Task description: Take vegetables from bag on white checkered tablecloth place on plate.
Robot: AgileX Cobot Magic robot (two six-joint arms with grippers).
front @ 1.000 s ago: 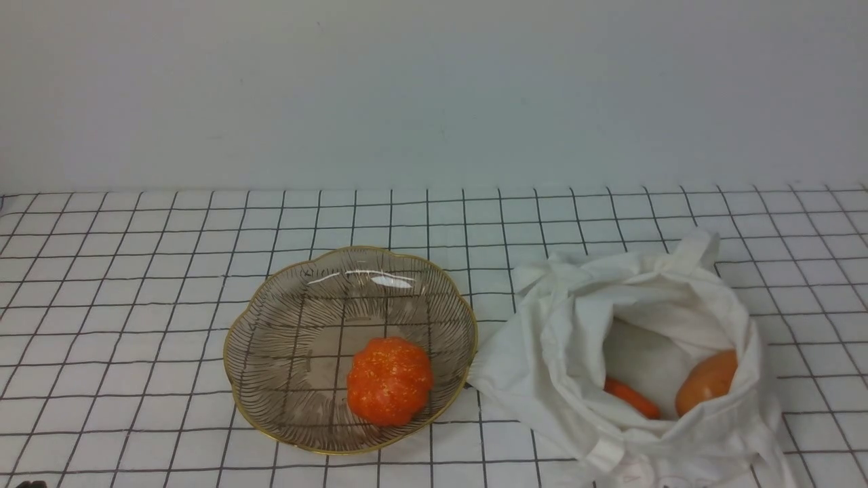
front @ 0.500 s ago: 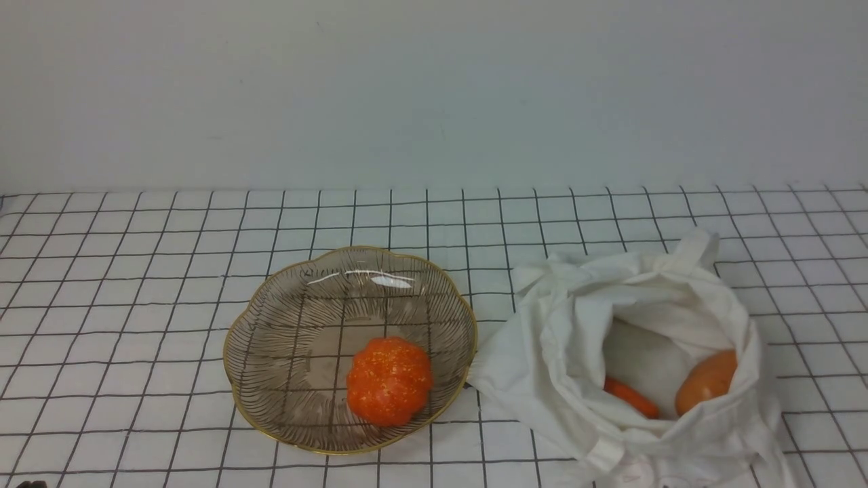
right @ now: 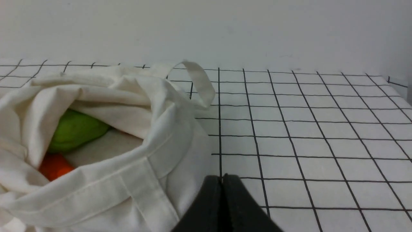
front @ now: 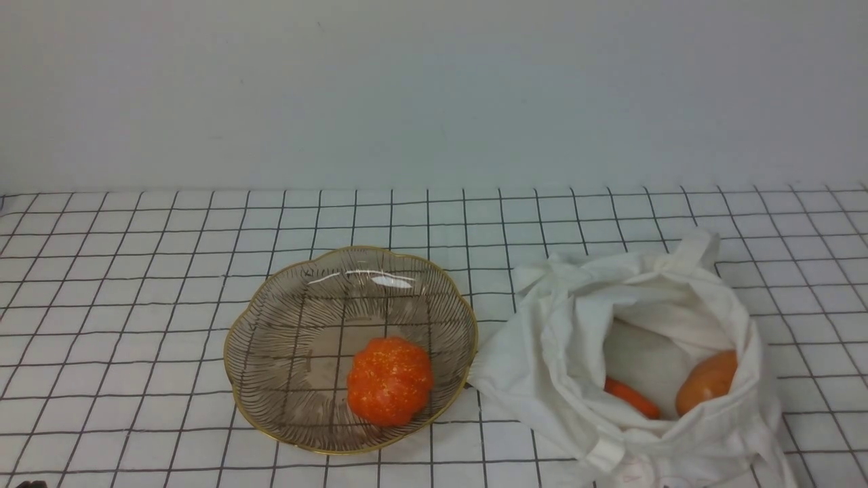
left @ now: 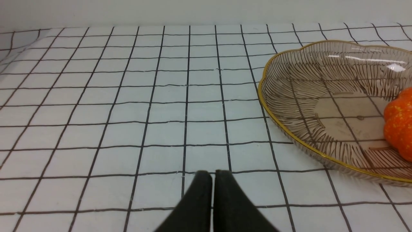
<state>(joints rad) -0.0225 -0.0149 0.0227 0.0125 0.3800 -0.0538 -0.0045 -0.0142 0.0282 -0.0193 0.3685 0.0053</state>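
An orange pumpkin (front: pixel 389 381) lies in the brownish glass plate (front: pixel 285 318) with a gold rim, on the checkered tablecloth (front: pixel 135 271). The white cloth bag (front: pixel 563 339) stands open to the right of the plate. Inside it I see a slim carrot (front: pixel 632 398) and a smooth orange-tan piece (front: pixel 705 381). In the right wrist view the bag (right: pixel 128 167) also holds a green piece (right: pixel 75 129) above an orange one (right: pixel 54 166). My left gripper (left: pixel 212 175) is shut and empty, beside the plate (left: pixel 289 96). My right gripper (right: pixel 222 178) is shut and empty, beside the bag.
A plain pale wall (front: pixel 434 95) rises behind the table. A bag handle loop (right: pixel 199 80) sticks up at the bag's far side. Neither arm shows in the front view.
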